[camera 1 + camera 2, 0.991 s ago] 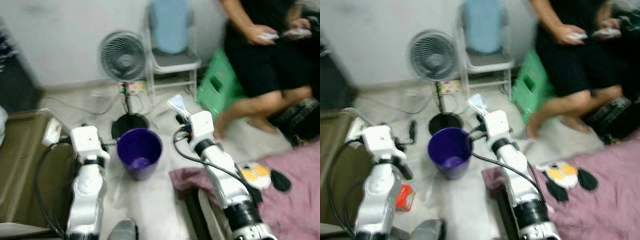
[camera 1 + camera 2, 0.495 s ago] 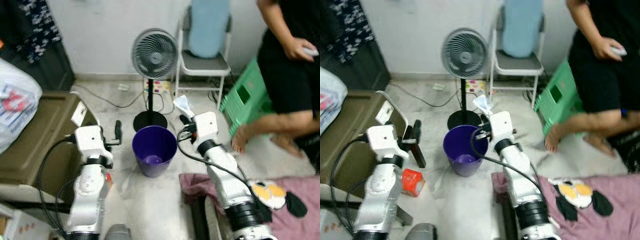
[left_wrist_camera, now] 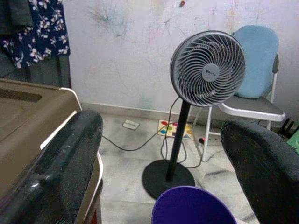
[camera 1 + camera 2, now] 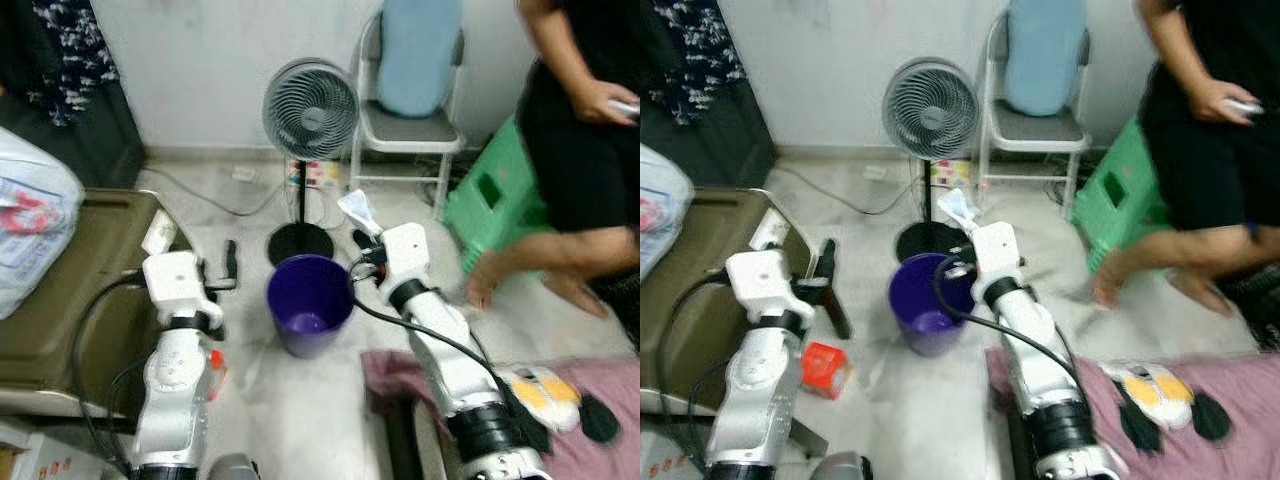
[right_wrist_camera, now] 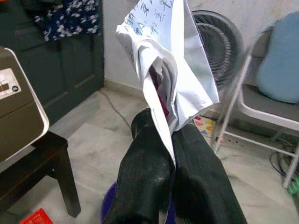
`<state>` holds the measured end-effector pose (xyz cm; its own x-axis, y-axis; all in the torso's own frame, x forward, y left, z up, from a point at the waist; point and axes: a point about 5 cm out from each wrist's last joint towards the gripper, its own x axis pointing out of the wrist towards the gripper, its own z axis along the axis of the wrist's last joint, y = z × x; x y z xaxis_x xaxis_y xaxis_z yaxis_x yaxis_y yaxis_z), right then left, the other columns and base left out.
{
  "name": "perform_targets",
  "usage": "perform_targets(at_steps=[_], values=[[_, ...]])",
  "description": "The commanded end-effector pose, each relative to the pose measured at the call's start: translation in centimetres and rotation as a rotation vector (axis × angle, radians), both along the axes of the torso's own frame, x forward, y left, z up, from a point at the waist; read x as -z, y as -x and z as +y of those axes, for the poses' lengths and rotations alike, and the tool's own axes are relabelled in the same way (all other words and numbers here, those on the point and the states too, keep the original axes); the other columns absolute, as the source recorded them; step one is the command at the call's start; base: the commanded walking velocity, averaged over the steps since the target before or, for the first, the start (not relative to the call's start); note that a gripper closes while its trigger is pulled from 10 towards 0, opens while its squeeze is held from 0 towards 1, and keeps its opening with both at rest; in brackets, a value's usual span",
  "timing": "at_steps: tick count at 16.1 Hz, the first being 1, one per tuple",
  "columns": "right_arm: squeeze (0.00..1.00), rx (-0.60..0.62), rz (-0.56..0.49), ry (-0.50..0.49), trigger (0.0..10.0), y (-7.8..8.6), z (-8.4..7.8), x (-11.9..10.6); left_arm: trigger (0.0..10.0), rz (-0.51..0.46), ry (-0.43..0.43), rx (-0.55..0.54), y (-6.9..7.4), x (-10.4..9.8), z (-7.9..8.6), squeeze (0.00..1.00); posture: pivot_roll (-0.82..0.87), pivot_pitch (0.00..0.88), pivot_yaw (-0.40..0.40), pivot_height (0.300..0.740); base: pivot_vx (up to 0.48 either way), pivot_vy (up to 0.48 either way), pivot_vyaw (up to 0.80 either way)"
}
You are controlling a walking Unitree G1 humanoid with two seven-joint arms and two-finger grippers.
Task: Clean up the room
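A purple bin [image 4: 308, 300] stands on the pale floor between my two arms. My right gripper [image 4: 362, 240] hovers by the bin's far right rim, shut on a white printed paper wrapper [image 5: 168, 70] that sticks up from its fingers [image 5: 145, 172]. That wrapper [image 4: 357, 210] points toward the fan. My left gripper [image 4: 230, 262] is held left of the bin, open, with its fingers [image 3: 65, 154] wide apart and nothing between them. The bin's rim [image 3: 191, 193] lies to the right of the left gripper [image 3: 161, 140].
A standing fan [image 4: 310, 108] is right behind the bin, a folding chair [image 4: 415, 90] beyond it. A person [image 4: 585, 130] sits on the right by a green stool [image 4: 490, 200]. A brown case [image 4: 60, 280] lies left, a red box [image 4: 823, 365] on the floor, a pink blanket [image 4: 1200, 420] bottom right.
The camera swung across the room and then steadied. Both arms keep their pose beside the bin, and the right gripper still holds the wrapper.
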<state>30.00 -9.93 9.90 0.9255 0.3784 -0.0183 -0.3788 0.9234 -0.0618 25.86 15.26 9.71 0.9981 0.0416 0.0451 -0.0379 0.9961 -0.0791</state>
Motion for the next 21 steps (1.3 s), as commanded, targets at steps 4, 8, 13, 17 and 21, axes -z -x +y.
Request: perform_targets(at_steps=[4, 8, 13, 17, 21], values=[[0.00, -0.014, -0.008, -0.007, 10.0, -0.32, 0.32, -0.44, 10.0, -0.006, -0.004, -0.007, -0.05, -0.13, 0.25, 0.00, -0.01, 0.000, -0.057, 0.740, 0.300, 0.000, 0.15], [0.00, -0.012, -0.008, -0.009, 10.0, -0.43, 0.34, -0.48, 10.0, -0.008, -0.003, -0.010, -0.10, -0.18, 0.31, 0.00, -0.01, 0.000, -0.056, 0.740, 0.292, 0.000, 0.00], [0.00, -0.012, -0.015, -0.004, 10.0, -0.45, 0.39, -0.55, 10.0, 0.010, -0.015, -0.046, -0.12, 0.03, 0.63, 0.00, -0.01, 0.000, -0.055, 0.740, 0.110, 0.000, 0.16], [0.00, -0.011, -0.013, -0.006, 10.0, -0.43, 0.37, -0.52, 10.0, 0.004, -0.011, -0.042, -0.10, -0.02, 0.62, 0.00, -0.01, 0.000, -0.055, 0.740, 0.000, 0.000, 0.80], [0.00, -0.012, -0.013, -0.003, 10.0, -0.35, 0.32, -0.49, 10.0, -0.003, -0.024, -0.034, -0.02, -0.15, 0.40, 0.00, -0.01, 0.000, -0.056, 0.740, 0.000, 0.000, 0.80]])
